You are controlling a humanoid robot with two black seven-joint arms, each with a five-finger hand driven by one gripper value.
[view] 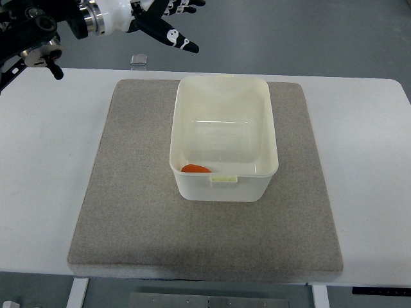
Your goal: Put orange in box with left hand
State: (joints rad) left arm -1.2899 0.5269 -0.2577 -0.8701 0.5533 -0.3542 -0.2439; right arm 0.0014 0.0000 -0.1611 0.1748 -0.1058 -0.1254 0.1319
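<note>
The orange lies inside the cream plastic box, at its near left corner, mostly hidden by the box's front wall. The box stands on a grey felt mat on the white table. My left hand is at the top left of the view, raised beyond the table's far edge, well away from the box. Its black fingers are spread and hold nothing. The right arm does not show.
A small silvery object lies just beyond the table's far edge near the left hand. The white table surrounds the mat on all sides but the near one. The left arm's black and white links fill the top left corner.
</note>
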